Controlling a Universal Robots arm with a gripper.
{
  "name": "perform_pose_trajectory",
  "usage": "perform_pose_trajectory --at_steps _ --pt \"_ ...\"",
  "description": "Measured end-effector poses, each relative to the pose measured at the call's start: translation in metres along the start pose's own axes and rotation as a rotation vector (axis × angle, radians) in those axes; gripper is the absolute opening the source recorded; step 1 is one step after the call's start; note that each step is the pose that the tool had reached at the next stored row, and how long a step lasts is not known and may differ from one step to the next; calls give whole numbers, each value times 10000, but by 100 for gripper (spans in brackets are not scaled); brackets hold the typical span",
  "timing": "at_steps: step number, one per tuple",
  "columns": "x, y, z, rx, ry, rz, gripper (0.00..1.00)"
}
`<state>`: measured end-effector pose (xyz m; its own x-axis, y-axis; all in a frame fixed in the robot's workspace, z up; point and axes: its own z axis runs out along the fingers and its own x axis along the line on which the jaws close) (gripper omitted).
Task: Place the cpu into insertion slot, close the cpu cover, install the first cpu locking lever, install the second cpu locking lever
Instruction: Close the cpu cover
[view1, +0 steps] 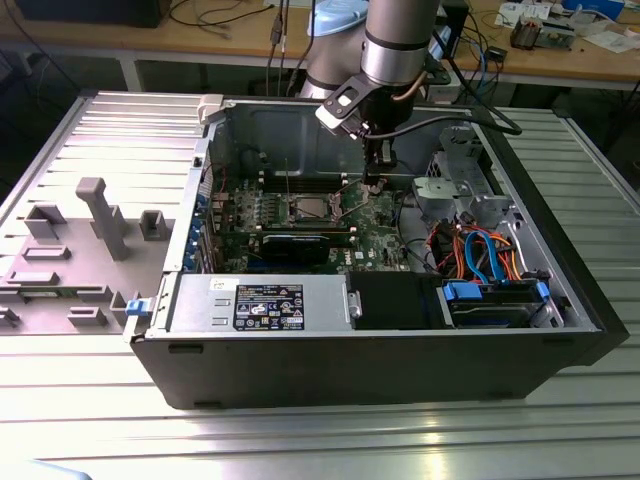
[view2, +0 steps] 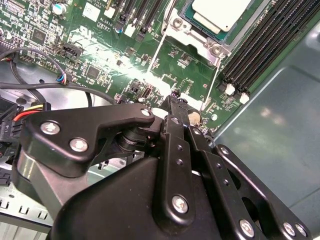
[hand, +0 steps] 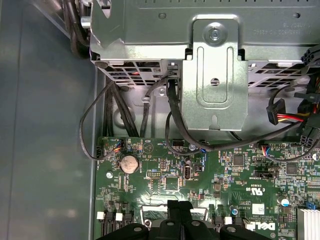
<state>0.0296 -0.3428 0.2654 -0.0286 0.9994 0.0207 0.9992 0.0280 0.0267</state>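
pc case (view1: 400, 370) (psu (view1: 262, 303), cables (view1: 478, 255) inside)

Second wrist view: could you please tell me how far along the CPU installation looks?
Done: the flat silver-grey square cpu sits in the silver-rimmed square insertion slot. In hand: the black gripper, shut with nothing visibly held, hangs low over the green circuit board just beside that slot. Left: I cannot tell whether the cpu cover is closed or either lever latched.

A dull silver metal cpu (view2: 220, 11), a glossy green circuit board (view2: 100, 56) and a smooth matt black pincer (view2: 176, 102) are shown.
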Motion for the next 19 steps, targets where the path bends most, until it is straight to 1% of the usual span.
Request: perform_pose_trajectory --at_steps 5,6,7,8,10,11,12,14,15,16,17,19 --pt "0 2 0 0 0 -1 11" --pt "0 11 1 0 1 -1 11" --pt "-1 37 1 3 1 -1 11" --pt "-2 49 2 8 0 0 11" --pt "-2 116 7 34 -7 2 11" --pt "0 132 11 54 -10 1 11" --pt "3 158 21 91 -10 1 11" --pt "5 179 34 127 -10 2 11" --pt "6 199 53 160 -10 3 11" --pt "5 205 86 184 -9 4 11" --pt "5 210 120 189 -9 4 11" --pt "3 223 156 192 -9 4 11"
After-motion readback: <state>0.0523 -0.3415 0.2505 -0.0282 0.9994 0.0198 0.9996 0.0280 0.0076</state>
